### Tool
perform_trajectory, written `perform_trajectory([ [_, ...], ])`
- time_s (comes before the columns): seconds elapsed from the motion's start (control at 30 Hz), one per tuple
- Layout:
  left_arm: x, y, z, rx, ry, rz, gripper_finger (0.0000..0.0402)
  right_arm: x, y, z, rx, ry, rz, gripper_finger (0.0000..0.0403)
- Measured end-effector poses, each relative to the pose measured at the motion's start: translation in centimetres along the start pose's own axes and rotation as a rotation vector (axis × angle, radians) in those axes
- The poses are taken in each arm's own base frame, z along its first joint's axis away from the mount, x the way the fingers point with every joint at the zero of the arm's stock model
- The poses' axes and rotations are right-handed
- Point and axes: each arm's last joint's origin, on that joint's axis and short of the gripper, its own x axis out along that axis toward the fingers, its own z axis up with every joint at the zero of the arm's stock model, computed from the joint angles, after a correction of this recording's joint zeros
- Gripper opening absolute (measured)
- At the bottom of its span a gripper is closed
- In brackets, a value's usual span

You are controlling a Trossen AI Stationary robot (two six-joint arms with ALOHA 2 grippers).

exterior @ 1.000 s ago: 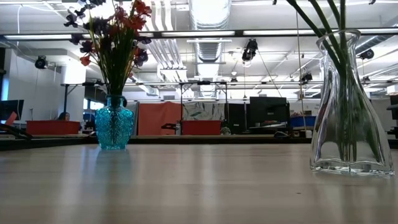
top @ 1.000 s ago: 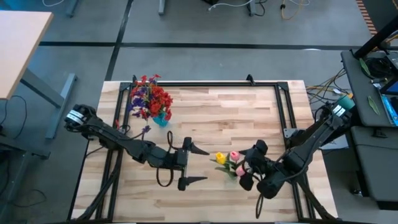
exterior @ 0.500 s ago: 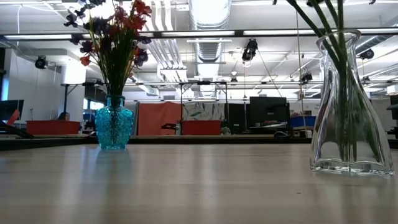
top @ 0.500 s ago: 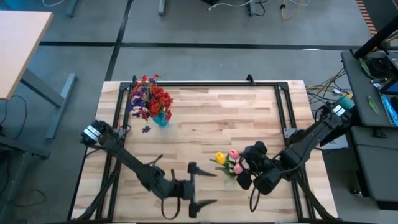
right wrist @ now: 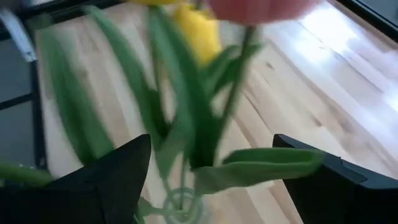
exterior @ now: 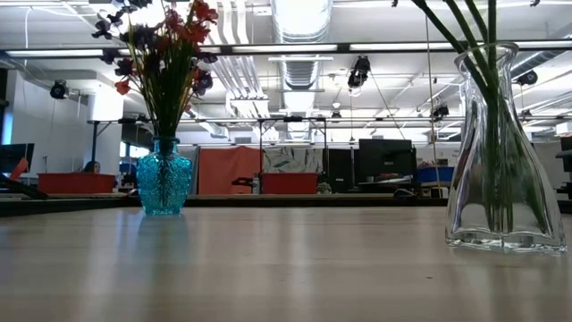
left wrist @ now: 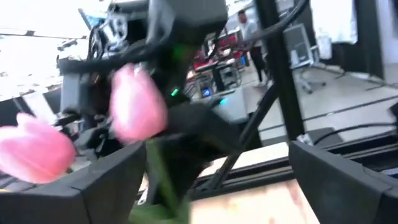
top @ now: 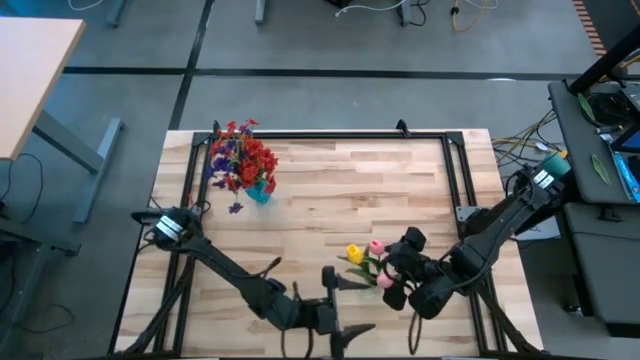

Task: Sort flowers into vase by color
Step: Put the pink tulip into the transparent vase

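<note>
A blue vase [top: 258, 190] at the far left holds the red and purple flowers [top: 243, 158]; it also shows in the low view [exterior: 164, 174]. A clear glass vase [exterior: 500, 152] at the near right holds the yellow tulip [top: 354, 253] and the pink tulips [top: 377, 248]. My right gripper [top: 392, 268] is open at flower height above this vase, with the green stems [right wrist: 186, 124] between its fingers. My left gripper [top: 362, 305] is open, just left of and nearer than the tulips. It points level at the pink buds [left wrist: 134, 102]. A small purple flower [top: 234, 208] sticks out from the blue vase's bunch. My right gripper has the tulip stems between its open fingers, above the vase mouth [right wrist: 180, 202]. A leaf [right wrist: 261, 165] lies close to one finger [right wrist: 323, 180], and I cannot tell whether it touches.
A black frame [top: 330, 135] runs along the table's far edge and sides. Bare wood [top: 340, 190] lies between the two vases. Beyond the table are desks, monitors and a person in the left wrist view [left wrist: 249, 31].
My left gripper has swung toward the table's near edge and to the right, toward the clear vase's tulips, rolling as it went. It has stayed open. The vases and flowers have not moved.
</note>
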Motion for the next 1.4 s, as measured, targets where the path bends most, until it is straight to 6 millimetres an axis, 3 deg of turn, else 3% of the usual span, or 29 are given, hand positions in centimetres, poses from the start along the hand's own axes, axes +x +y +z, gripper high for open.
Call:
perform_trajectory([
  [0.2,1.6,1.8,-0.9,-0.038,0.012,0.042,0.0351,-0.1,0.4,0.1,-0.017,-0.02,0.032,0.0327],
  [0.47,1.8,2.1,-1.0,-0.018,0.007,0.027,0.0294,-0.1,0.4,0.1,-0.025,-0.037,0.017,0.0327],
  [1.07,2.5,3.1,-1.6,-0.036,0.023,0.055,0.008,-0.1,0.4,0.1,-0.022,-0.04,0.019,0.0327],
  [1.4,2.5,3.1,-1.7,-0.029,0.031,0.053,0.0006,-0.6,0.2,0.2,-0.018,-0.039,0.037,0.0327],
])
